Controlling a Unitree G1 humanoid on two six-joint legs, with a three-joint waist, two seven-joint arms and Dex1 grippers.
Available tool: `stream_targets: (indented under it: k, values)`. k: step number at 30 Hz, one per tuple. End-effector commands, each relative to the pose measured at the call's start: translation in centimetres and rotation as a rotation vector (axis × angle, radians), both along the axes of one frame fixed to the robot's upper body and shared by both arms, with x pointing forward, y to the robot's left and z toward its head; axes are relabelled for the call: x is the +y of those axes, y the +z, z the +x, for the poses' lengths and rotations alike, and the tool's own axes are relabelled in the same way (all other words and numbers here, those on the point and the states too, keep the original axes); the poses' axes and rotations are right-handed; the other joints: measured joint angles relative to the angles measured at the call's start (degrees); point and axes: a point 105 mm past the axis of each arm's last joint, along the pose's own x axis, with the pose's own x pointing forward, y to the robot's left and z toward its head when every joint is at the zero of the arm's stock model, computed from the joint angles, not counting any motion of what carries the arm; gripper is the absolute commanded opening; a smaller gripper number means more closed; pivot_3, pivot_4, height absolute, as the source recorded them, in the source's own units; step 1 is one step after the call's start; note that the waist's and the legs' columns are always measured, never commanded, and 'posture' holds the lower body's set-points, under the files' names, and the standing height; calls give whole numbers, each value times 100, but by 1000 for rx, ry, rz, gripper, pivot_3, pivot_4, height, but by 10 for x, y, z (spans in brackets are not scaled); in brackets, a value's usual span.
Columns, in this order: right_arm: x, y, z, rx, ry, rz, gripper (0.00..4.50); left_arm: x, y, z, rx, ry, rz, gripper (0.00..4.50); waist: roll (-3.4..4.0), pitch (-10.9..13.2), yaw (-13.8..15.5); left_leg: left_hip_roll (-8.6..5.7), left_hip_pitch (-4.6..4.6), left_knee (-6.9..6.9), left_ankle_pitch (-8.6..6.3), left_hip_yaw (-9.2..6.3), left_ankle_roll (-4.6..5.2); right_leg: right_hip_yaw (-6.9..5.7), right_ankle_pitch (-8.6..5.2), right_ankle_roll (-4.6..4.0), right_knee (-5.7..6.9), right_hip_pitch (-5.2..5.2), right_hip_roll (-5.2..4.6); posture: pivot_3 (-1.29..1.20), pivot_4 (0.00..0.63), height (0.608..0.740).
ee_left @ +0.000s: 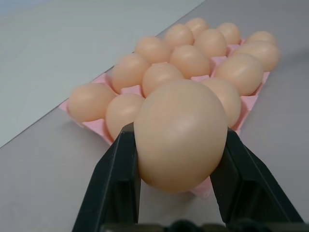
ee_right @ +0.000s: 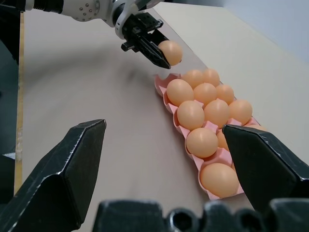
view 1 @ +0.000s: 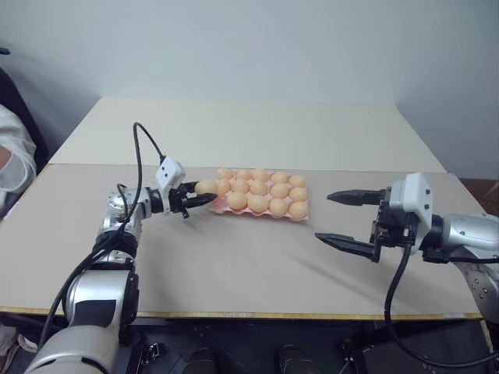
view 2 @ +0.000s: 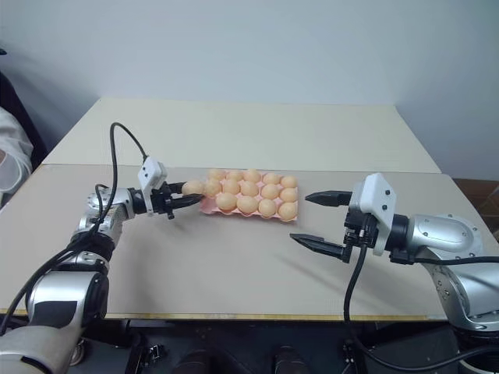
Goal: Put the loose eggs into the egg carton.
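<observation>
The left gripper (view 1: 204,196) is pinching a smooth, probably fragile egg (ee_left: 179,135) across its sides; the right gripper (view 1: 351,220) is standing spread.

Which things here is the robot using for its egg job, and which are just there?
For the job:
- egg held in the shut left gripper, next to the carton
- pink egg carton, with eggs in its cups
- right gripper, open, holding nothing

Just there:
- the table
- a person's white sleeve at the left edge
</observation>
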Motion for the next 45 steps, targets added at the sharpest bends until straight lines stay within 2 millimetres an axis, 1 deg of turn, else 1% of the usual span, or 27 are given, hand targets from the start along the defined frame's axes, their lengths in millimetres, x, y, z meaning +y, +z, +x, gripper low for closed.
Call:
stream_targets:
  k: [1, 4, 7, 13, 16, 18, 19, 21, 22, 24, 26, 27, 29, 34, 38, 45]
  values:
    - [-2, 12, -5, -46, -11, 7, 4500, -2, 10, 2, -27, -12, 4, 2608, 0, 0, -11, 0, -1, 0, 0, 0, 0, 0, 0, 0, 0, 0, 0, 0, 150, 740]
    - [-3, 11, -6, -45, -15, 9, 4500, -3, 11, 1, -27, -22, 0, 3579, 0, 0, -11, 0, 0, 0, 0, 0, 0, 0, 0, 0, 0, 0, 0, 0, 150, 740]
    - [-3, 11, -6, -45, -17, 10, 4500, -2, 15, 0, -37, -26, -1, 4431, 0, 0, -8, 0, -1, 0, 0, -1, 0, 0, 0, 0, -1, 0, 0, 0, 150, 740]
    - [-1, 10, -4, -44, -13, 13, 4500, 14, 35, -5, -113, -17, -10, 4471, 0, 0, -20, 0, -1, 0, 0, -2, 0, -1, 0, 0, -1, -1, 0, 0, 150, 740]
    - [-1, 10, -3, -43, -10, 12, 4500, 35, 45, -16, -136, -11, 1, 4471, 0, 0, -58, 1, 0, 0, 0, -2, 0, 1, 0, 0, 1, -2, 0, 0, 150, 740]
    - [-2, 10, -2, -41, -9, 10, 4500, 52, 48, -30, -141, 7, 16, 4471, 1, 0, -70, 2, 2, 0, 0, -1, 0, 3, 0, 0, 4, -3, 1, 0, 150, 740]
    - [-2, 10, -2, -40, -9, 9, 4500, 57, 48, -36, -139, 13, 22, 4471, 1, 0, -84, 2, 2, -1, 0, -1, 0, 3, 0, 0, 4, -4, 1, 0, 150, 740]
    - [-4, 9, 1, -35, -18, 15, 4500, 72, 48, -57, -117, 50, 31, 4471, 1, 0, -90, 4, 2, -1, 0, 0, 0, 2, 0, 0, 5, -4, 0, 0, 150, 740]
    - [-5, 9, 1, -34, -21, 17, 4500, 76, 48, -64, -109, 66, 37, 4471, 1, 0, -96, 6, 2, -1, 0, 1, 0, 4, 0, 0, 6, -5, 0, 0, 150, 740]
    - [-6, 7, 2, -24, -21, 18, 4500, 88, 49, -86, -93, 118, 21, 4471, 1, 0, -89, 9, 1, -1, 0, 1, 0, 3, 0, 0, 5, -6, 0, 0, 150, 740]
    - [-6, 5, 3, -16, -17, 15, 4500, 95, 49, -105, -71, 162, 6, 4471, 1, 0, -68, 10, 3, 0, 0, 1, 0, 2, 0, 0, 6, -4, -1, 0, 150, 740]
    - [-7, 4, 3, -12, -17, 13, 4500, 96, 47, -117, -60, 178, 9, 4471, 1, 0, -48, 10, 5, 0, 0, 1, 0, 2, -1, 0, 9, -3, -1, 0, 150, 740]
    - [-9, 3, 4, -8, -16, 8, 4500, 95, 45, -135, -45, 197, 10, 4471, 1, 0, -31, 10, 8, 0, 0, 3, 0, 4, -1, 0, 6, -1, -2, 0, 150, 740]
    - [-13, -2, 7, 15, -12, -14, 4500, 89, 50, -161, -42, 290, -44, 4471, 1, 0, 17, 9, 15, 0, 0, 4, 0, 1, -1, -1, 5, 5, -3, 0, 150, 740]
    - [-15, -2, 9, 24, -5, -24, 4500, 86, 55, -171, -48, 312, -48, 4471, 1, 0, -9, 9, 18, -4, -1, 6, -1, 5, -2, -1, 3, 3, -2, 0, 150, 740]
    - [-15, -3, 14, 27, 8, -42, 4500, 83, 58, -172, -57, 325, -48, 4471, 1, 0, -22, 8, 31, -12, -1, 14, -1, 12, -3, -3, 1, 9, -2, 0, 150, 740]
